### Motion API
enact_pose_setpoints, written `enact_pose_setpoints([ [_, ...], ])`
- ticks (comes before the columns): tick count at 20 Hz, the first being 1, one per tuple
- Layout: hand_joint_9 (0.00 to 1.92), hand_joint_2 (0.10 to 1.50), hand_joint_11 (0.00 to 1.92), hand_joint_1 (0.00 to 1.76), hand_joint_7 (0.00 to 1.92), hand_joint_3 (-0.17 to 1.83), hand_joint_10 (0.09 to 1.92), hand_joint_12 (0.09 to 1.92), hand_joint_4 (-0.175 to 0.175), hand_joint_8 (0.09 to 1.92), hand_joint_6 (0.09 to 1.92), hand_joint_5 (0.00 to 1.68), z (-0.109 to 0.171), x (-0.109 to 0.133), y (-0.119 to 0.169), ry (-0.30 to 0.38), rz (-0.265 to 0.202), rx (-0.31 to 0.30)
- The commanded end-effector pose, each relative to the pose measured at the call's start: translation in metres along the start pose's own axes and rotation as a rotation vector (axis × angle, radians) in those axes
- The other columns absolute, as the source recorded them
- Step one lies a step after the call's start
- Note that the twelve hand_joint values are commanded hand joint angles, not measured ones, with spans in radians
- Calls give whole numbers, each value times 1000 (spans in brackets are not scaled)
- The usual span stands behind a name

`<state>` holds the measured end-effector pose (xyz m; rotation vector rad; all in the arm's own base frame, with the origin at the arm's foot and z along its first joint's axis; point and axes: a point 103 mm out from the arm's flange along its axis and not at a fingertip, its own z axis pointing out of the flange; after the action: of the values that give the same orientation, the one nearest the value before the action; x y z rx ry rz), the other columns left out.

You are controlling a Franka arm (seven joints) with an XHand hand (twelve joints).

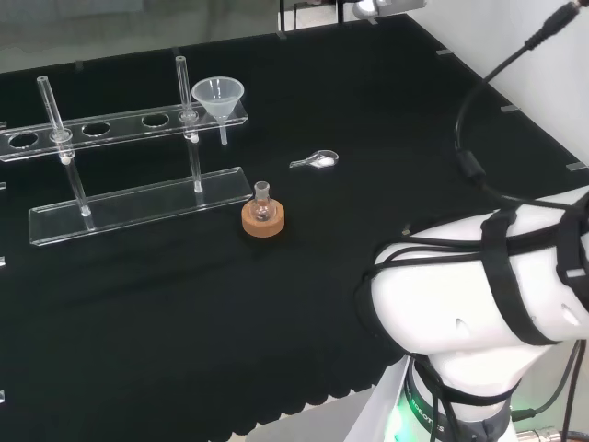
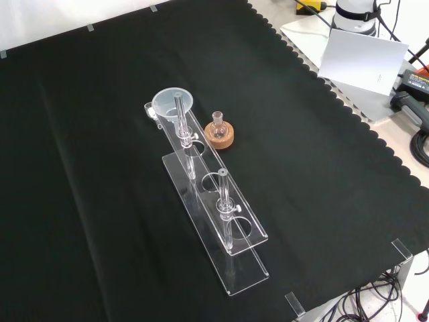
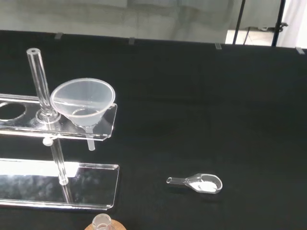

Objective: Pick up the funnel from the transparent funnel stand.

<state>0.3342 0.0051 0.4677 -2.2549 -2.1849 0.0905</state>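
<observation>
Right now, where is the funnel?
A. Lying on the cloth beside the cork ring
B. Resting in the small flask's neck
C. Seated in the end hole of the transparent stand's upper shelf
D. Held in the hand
C: the funnel sits upright in the end hole of the transparent stand, stem hanging below the shelf.

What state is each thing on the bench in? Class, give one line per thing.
funnel: upright, seated in the end hole of the stand.
transparent funnel stand: upright, other holes empty.
small flask: upright on its cork ring.
clear scoop: lying flat, white powder inside.
</observation>
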Motion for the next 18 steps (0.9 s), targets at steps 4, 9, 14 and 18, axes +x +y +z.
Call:
enact_pose_setpoints([
  [4, 161, 1138, 141, 0, 0, 431, 610, 1332, 37, 399, 87, 198, 36, -1, 57, 5, 4, 39],
  [9, 167, 1144, 129, 0, 4, 416, 611, 1341, 36, 412, 87, 203, 53, 1, 104, -4, -32, 72],
  [14, 168, 1143, 96, 0, 6, 384, 615, 1362, 27, 433, 87, 197, 69, 9, 142, -28, -77, 96],
  [18, 171, 1140, 88, 0, 17, 375, 619, 1366, 22, 444, 87, 195, 84, 14, 162, -35, -115, 122],
])
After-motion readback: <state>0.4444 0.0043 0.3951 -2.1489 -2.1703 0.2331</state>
